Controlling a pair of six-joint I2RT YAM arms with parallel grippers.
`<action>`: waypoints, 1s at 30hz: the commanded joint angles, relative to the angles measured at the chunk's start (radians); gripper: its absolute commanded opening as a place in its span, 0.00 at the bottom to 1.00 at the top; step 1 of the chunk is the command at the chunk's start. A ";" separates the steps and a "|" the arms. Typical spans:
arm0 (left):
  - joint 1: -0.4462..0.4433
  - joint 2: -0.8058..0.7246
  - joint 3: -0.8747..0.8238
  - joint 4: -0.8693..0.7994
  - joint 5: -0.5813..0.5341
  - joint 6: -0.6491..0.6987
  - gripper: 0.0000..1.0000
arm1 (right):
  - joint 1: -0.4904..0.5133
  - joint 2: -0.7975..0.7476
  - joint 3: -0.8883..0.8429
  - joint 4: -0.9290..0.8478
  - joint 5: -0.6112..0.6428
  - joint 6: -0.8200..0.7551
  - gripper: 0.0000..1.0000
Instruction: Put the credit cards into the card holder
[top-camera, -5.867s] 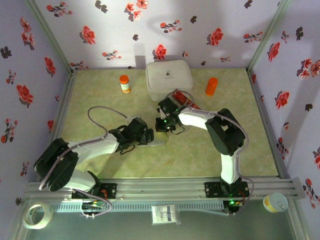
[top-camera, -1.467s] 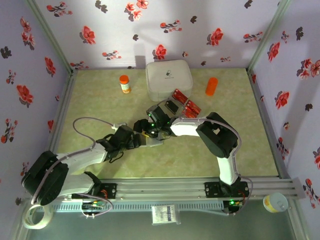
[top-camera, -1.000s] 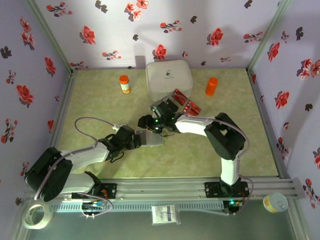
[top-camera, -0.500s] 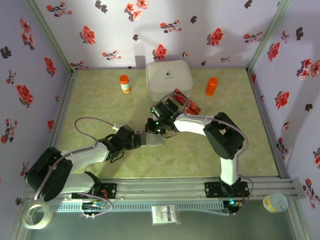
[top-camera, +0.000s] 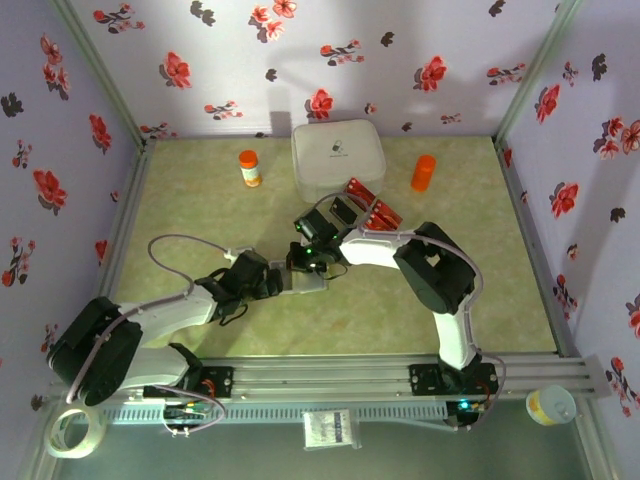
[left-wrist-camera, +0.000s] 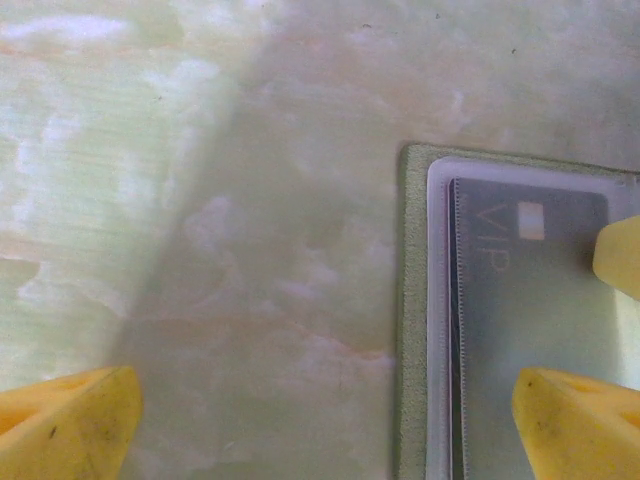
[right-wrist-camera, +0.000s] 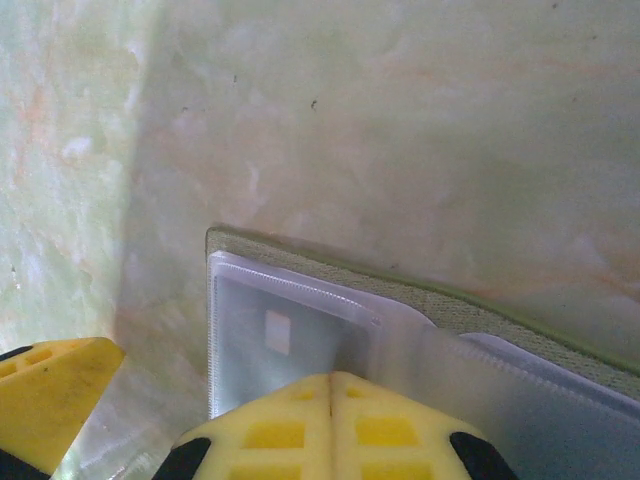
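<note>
card holder (left-wrist-camera: 412, 330) mid-table, cut off at frame edge; olive fabric rim, glossy clear sleeve over grey credit card (left-wrist-camera: 520, 300) marked VIP; left gripper (left-wrist-camera: 320, 430) gaped wide, empty; right gripper (right-wrist-camera: 330, 385) pinched closed over sleeve; red credit cards (top-camera: 383, 213) small, blurred

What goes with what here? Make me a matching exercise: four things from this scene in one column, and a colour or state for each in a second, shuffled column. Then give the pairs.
Things
1. big rounded box
2. card holder
3. left claw
4. right claw

Colour or state
A. shut
B. open wide
C. white
D. olive green edge, lying unfolded with its clear sleeves showing

Pairs: 1-C, 2-D, 3-B, 4-A
</note>
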 joint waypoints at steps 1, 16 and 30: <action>0.008 -0.013 0.013 -0.029 0.002 0.014 0.97 | 0.007 0.016 0.014 -0.012 -0.004 -0.010 0.00; 0.002 0.061 0.022 0.048 0.042 0.033 0.97 | 0.008 0.005 -0.003 0.016 -0.010 0.012 0.00; 0.002 0.081 -0.012 0.012 0.000 -0.011 0.96 | 0.007 -0.071 0.036 -0.066 0.012 -0.041 0.08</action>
